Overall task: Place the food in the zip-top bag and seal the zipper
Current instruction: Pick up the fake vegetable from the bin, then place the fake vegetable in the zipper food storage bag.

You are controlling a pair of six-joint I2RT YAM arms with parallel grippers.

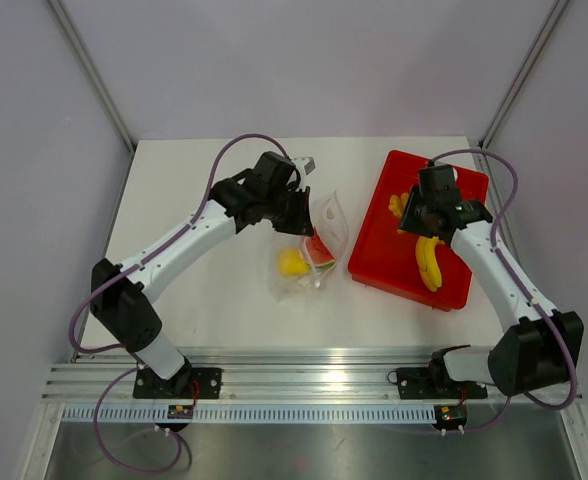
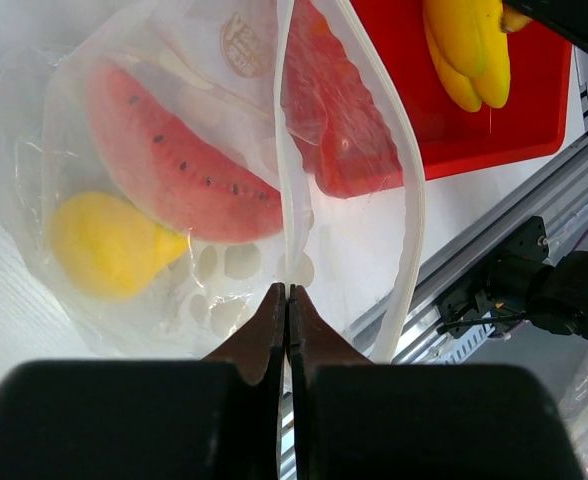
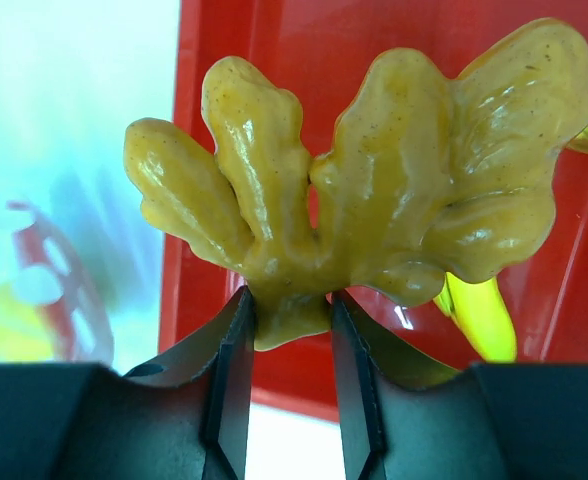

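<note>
A: Surface?
B: White table (image 1: 224,300), grey walls (image 1: 324,60). Red tray (image 1: 374,255) centre-right by the table's right edge, banana (image 1: 429,268) in it.
A: Grippers?
B: Left gripper (image 2: 287,292) pinched tight on the bag (image 2: 224,265) mouth, mid-frame; watermelon (image 2: 174,165) and yellow lump (image 2: 104,245) inside. Right gripper (image 3: 289,305) clamps the knobbly piece (image 3: 374,180) over the tray. White tabletop shows lower left.

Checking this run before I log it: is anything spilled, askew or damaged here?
Nothing stands out. The pink-red watermelon slice and yellow lump lie inside the clear zip-top bag, the left gripper pinches its mouth edge, and the right gripper holds a knobbly yellow piece above the red tray.
</note>
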